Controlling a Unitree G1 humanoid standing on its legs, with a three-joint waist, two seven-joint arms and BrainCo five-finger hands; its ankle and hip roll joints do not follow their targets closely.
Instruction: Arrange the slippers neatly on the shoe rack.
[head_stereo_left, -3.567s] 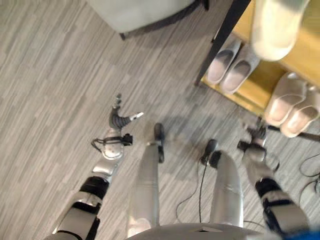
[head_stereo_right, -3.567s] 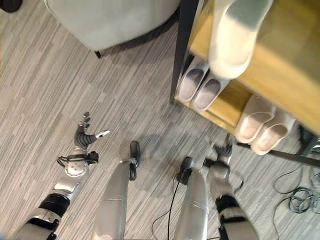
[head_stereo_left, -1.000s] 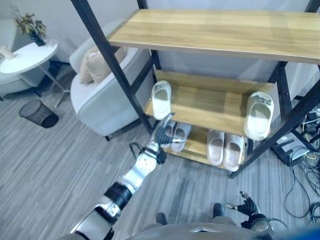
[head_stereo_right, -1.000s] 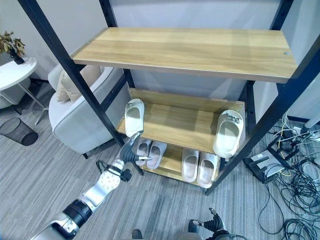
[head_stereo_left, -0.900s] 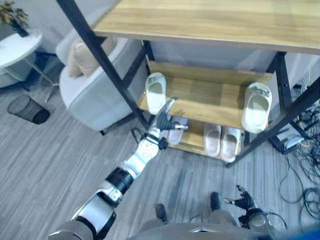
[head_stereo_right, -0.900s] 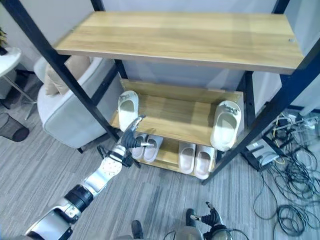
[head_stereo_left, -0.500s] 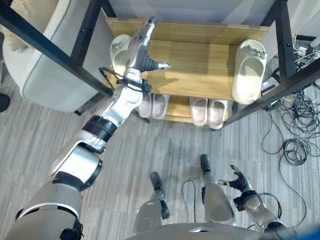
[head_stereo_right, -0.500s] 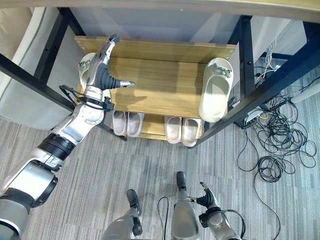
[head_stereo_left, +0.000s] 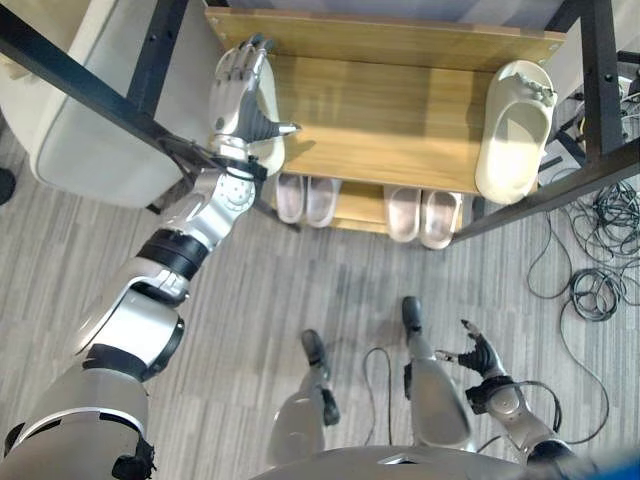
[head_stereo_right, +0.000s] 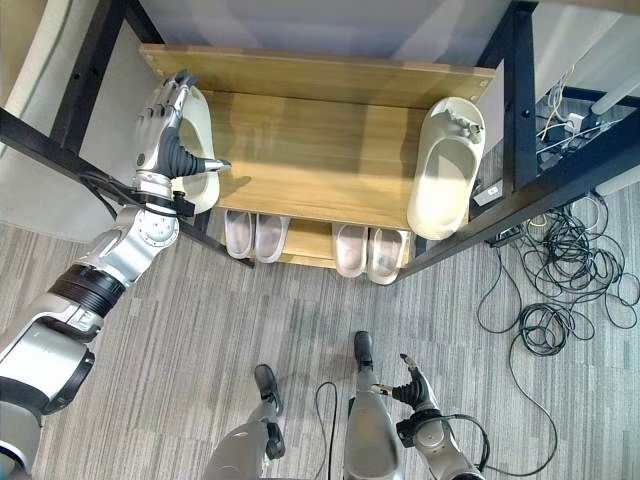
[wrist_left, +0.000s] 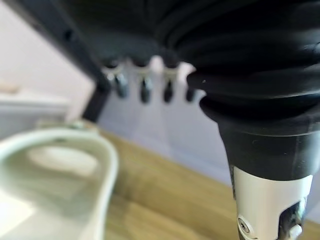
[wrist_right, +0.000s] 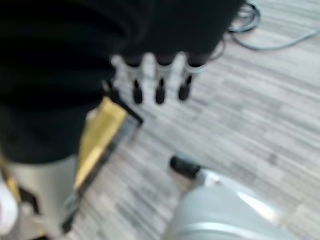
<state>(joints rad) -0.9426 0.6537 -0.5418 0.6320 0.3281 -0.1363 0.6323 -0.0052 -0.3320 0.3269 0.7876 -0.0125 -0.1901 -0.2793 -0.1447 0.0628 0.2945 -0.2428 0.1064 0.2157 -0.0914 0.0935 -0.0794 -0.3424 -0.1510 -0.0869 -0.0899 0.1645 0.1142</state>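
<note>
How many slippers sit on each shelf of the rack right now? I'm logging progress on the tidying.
Middle shelf: 2, a left-end slipper beneath the open left hand and a right-end slipper.
Bottom shelf: 4, a left pair and a right pair.
Total: 6 slippers.
The right hand hangs low over the floor, holding nothing.

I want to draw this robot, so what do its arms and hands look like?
Each arm is made of shiny silver-grey tubes joined by black bands. The left hand has silver fingers with dark tips, a thumb, and a dark ribbed cover around the thumb's base. The right hand looks the same.
</note>
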